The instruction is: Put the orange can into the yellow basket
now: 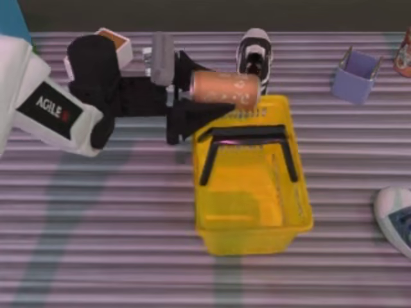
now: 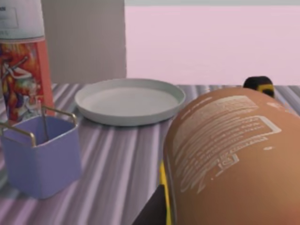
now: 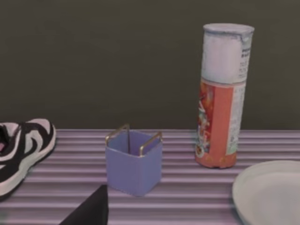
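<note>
Clamped between the left gripper (image 1: 192, 106) jaws: the orange can (image 1: 226, 88), lying sideways above the far rim of the yellow basket (image 1: 302, 212). Nearby on the striped table (image 1: 96, 244): black-and-white sneaker (image 1: 255, 52), lavender box (image 1: 355, 76).

You see a lavender square box (image 3: 134, 168) with two wire handles on the striped table (image 3: 187, 187). A tall red-and-white canister (image 3: 222, 96) stands upright nearby. A black-and-white sneaker (image 3: 21, 150) and a white plate (image 3: 269, 194) sit at opposite edges.
</note>
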Controlling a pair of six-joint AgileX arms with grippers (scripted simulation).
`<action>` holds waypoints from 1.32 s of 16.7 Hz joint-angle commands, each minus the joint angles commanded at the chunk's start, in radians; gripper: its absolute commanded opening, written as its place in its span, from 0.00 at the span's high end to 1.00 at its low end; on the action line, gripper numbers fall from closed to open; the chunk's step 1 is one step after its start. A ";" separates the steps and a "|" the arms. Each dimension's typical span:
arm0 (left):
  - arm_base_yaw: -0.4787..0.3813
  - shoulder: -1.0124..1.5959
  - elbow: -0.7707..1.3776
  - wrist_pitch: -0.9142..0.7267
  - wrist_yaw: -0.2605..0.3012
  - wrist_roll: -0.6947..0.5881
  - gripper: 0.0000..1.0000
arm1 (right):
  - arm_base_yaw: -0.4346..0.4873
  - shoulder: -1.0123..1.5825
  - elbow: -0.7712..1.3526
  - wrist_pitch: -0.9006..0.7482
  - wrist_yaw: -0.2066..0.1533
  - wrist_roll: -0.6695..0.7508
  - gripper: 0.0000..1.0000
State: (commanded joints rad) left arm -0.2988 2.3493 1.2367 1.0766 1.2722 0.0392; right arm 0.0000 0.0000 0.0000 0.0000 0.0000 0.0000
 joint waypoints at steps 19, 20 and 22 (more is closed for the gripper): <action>0.000 0.004 -0.001 0.004 0.000 0.000 0.00 | 0.000 0.000 0.000 0.000 0.000 0.000 0.00; 0.000 0.004 -0.001 0.004 0.000 0.000 0.00 | 0.000 0.000 0.000 0.000 0.000 0.000 0.00; 0.000 0.004 -0.001 0.004 0.000 0.000 0.00 | 0.000 0.000 0.000 0.000 0.000 0.000 0.00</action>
State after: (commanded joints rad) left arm -0.2984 2.3532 1.2354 1.0809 1.2719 0.0392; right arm 0.0000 0.0000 0.0000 0.0000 0.0000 0.0000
